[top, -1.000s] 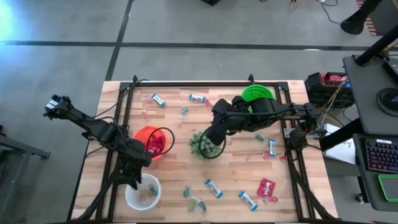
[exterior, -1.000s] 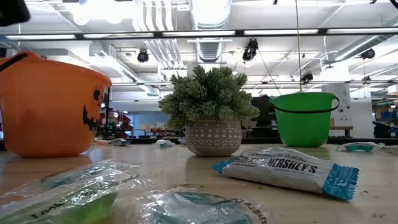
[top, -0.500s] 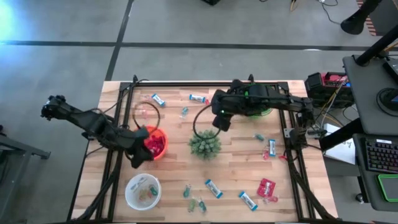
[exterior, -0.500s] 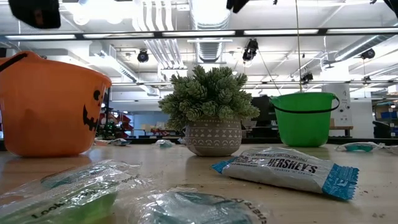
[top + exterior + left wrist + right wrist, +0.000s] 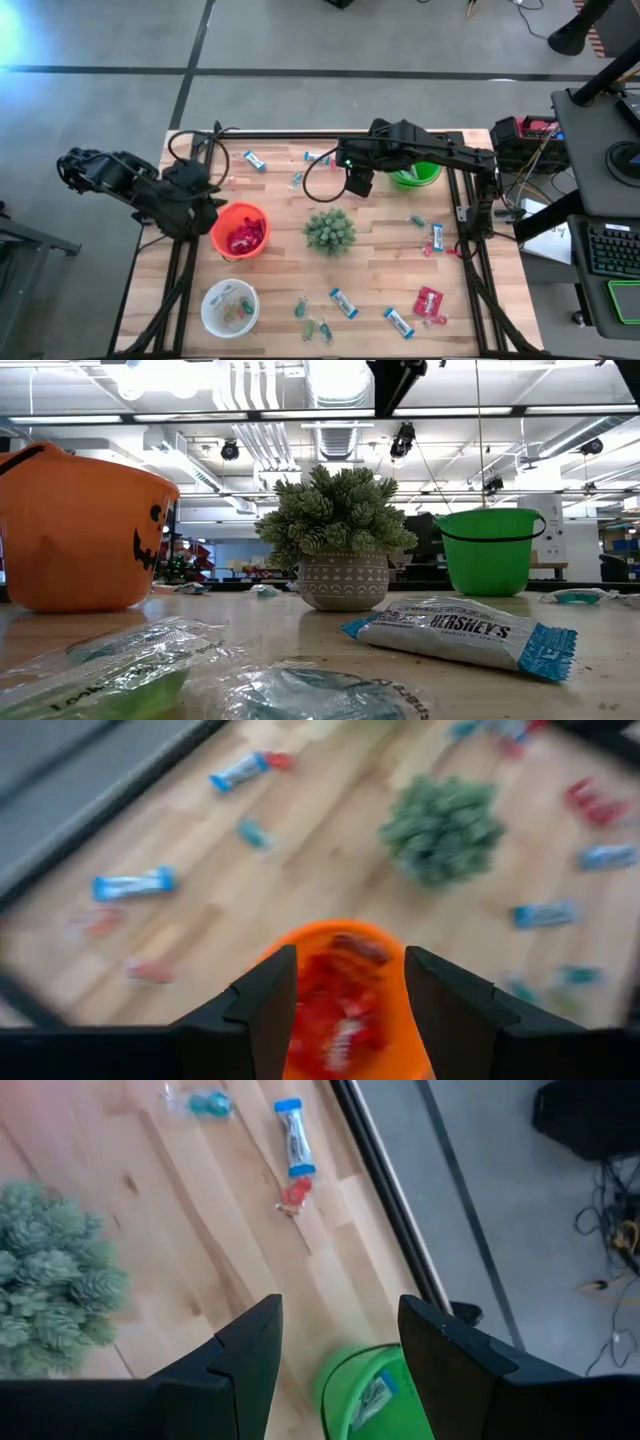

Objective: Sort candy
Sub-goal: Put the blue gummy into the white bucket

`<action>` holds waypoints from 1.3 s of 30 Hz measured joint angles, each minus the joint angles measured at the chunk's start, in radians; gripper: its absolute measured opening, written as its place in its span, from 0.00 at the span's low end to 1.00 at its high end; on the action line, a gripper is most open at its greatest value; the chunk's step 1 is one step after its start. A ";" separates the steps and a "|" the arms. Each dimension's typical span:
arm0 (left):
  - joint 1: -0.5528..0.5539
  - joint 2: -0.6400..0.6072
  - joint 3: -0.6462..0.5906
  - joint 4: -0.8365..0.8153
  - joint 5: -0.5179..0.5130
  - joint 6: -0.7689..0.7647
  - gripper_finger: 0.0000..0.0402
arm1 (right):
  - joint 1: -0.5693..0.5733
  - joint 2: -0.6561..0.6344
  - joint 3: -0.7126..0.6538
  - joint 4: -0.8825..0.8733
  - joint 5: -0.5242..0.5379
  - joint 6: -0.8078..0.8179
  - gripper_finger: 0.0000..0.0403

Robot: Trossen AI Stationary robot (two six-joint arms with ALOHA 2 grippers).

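- High view: the left claw (image 5: 200,190) hangs at the left edge of the table (image 5: 380,270), just left of the orange bucket (image 5: 240,230), which holds red packets. The right claw (image 5: 358,182) hangs at the far middle, just left of the green bucket (image 5: 415,165). A white bowl (image 5: 229,308) at the near left holds a few pale and green pieces. The potted plant (image 5: 330,230) stands mid-table. Loose candy lies in two groups: far, a blue-and-white bar (image 5: 318,157) just left of the right claw, and another bar (image 5: 254,160) between the arms; near right, more bars (image 5: 343,302) and a red packet (image 5: 429,301). Judgement: the far bar is nearest the right claw, with its long axis running left to right.
- Low view: neither claw reaches table level. A blue-and-white wrapped bar (image 5: 460,632) lies nearest, long axis across the picture; clear-wrapped green pieces (image 5: 120,670) lie in front.
- Left wrist view: the left claw (image 5: 345,1010) is released and empty, fingers (image 5: 265,1005) part open, high up just left of the orange bucket (image 5: 345,950) with its red packets.
- Right wrist view: the right claw (image 5: 335,1355) is released and empty, just left of the green bucket (image 5: 375,1385), which holds at least one wrapped piece. A blue-and-white bar (image 5: 292,1138) and a small red piece (image 5: 293,1195) lie ahead of it on the table, near the frame rail.
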 joint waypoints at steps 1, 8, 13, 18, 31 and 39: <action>0.004 0.003 -0.001 -0.029 -0.023 0.006 0.42 | -0.006 0.000 -0.006 0.000 -0.006 0.000 0.48; 0.127 -0.037 -0.070 -0.055 -0.139 0.089 0.42 | -0.031 0.000 -0.017 0.023 -0.044 0.065 0.48; 0.189 -0.071 -0.099 -0.056 -0.122 0.155 0.42 | -0.031 0.000 -0.017 0.021 -0.089 0.140 0.48; 0.209 -0.085 -0.099 -0.056 -0.121 0.176 0.42 | 0.004 0.000 -0.022 0.011 -0.376 0.195 0.48; 0.209 -0.086 -0.084 -0.029 -0.115 0.254 0.42 | 0.233 0.000 -0.072 0.127 -0.519 0.498 0.48; 0.209 -0.087 -0.084 -0.029 -0.113 0.256 0.42 | 0.344 0.060 -0.185 0.333 -0.488 0.746 0.48</action>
